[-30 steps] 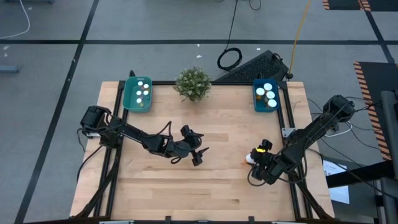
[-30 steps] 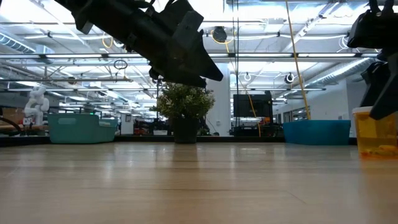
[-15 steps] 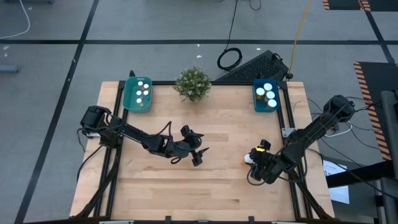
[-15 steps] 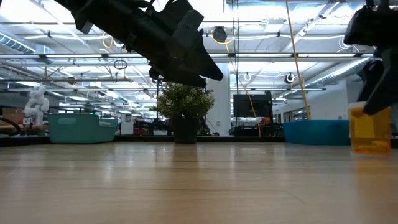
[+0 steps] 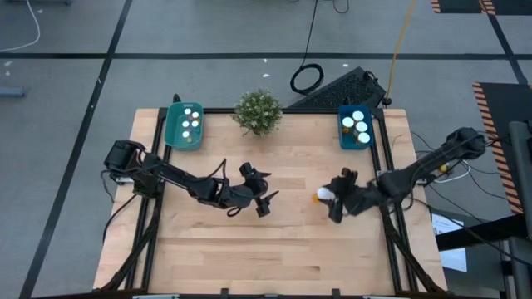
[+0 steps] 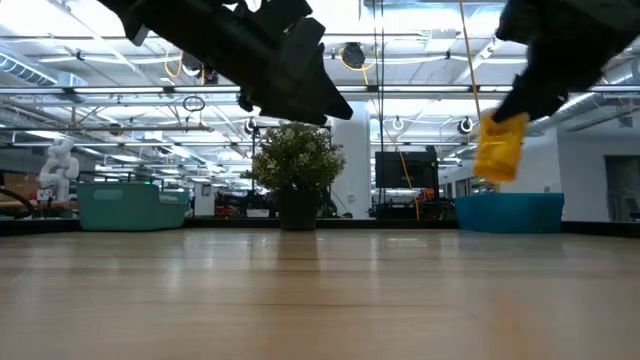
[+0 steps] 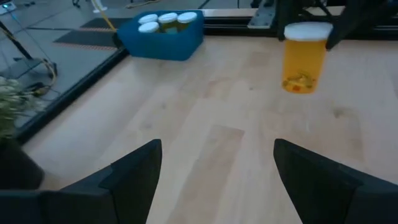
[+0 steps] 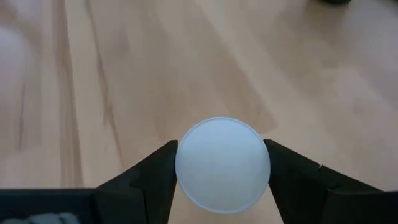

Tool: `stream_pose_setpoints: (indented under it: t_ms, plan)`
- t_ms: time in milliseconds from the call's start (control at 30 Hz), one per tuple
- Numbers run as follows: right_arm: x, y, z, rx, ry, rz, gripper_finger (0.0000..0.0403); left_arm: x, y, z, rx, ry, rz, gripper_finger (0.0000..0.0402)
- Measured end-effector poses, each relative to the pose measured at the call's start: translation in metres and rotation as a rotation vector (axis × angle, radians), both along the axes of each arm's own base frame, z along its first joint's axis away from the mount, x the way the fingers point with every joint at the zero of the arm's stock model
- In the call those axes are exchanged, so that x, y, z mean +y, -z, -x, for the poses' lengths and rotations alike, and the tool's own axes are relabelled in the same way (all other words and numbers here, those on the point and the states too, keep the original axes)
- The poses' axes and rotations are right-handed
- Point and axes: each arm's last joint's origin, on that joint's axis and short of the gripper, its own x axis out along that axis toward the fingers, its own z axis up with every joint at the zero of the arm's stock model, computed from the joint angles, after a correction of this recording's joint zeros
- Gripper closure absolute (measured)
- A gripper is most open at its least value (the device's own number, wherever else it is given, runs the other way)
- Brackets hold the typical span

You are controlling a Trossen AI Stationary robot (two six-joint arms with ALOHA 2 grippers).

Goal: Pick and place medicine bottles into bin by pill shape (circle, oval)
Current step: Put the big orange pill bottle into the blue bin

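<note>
The 2 dark fingers (image 8: 143, 177) of the right gripper (image 5: 332, 199) were closed against the round white cap (image 8: 222, 163) of a small orange-bodied cylindrical medicine bottle (image 6: 499, 146), 1 finger on each side of it. The bottle hung clear of the light wooden table (image 5: 291, 241), tilted in the low view, with loose pills visible at its base in the left wrist view (image 7: 303, 57). The right arm reached in from the table's right edge, its gripper over the right half of the table. The left gripper (image 5: 264, 202), near the table's centre, had its 2 fingers (image 7: 127, 174) spread wide apart with nothing between them, held above the surface. A blue rectangular plastic bin (image 5: 356, 129) at the far right corner held 4 white-capped bottles. A teal rectangular plastic bin (image 5: 184, 124) at the far left corner held several more. A small green potted plant (image 5: 258, 110) stood between the 2 bins at the far edge.
</note>
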Motion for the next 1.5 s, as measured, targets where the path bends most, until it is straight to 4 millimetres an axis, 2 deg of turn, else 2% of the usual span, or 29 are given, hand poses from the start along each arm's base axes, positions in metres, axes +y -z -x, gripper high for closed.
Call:
stream_pose_setpoints:
  t_ms: [167, 400, 600, 800, 1033, 1200, 1500]
  plan:
    - [-0.026, -0.020, 0.001, -0.098, 0.031, -0.001, 0.0190, 0.008, -0.011, 0.004, 0.000, -0.014, -0.014, 0.0092]
    - [-0.067, -0.047, 0.009, -0.147, 0.132, 0.097, 0.0190, 0.021, -0.012, 0.002, 0.015, -0.014, -0.018, 0.0092]
    - [-0.105, -0.066, 0.020, -0.049, 0.255, 0.230, 0.0190, 0.030, -0.011, 0.001, 0.016, -0.017, -0.002, 0.0092]
    - [-0.133, -0.065, 0.032, 0.063, 0.341, 0.252, 0.0190, 0.031, -0.009, 0.002, 0.035, -0.029, 0.017, 0.0092]
    - [-0.147, -0.064, 0.038, 0.065, 0.405, 0.190, 0.0190, 0.031, -0.008, 0.002, 0.042, -0.022, 0.033, 0.0092]
    - [-0.148, -0.066, 0.036, 0.012, 0.422, 0.184, 0.0190, 0.033, -0.010, 0.001, 0.037, -0.013, 0.010, 0.0092]
    - [-0.146, -0.061, 0.038, 0.067, 0.416, 0.172, 0.0190, 0.038, -0.010, 0.000, 0.032, -0.002, 0.016, 0.0092]
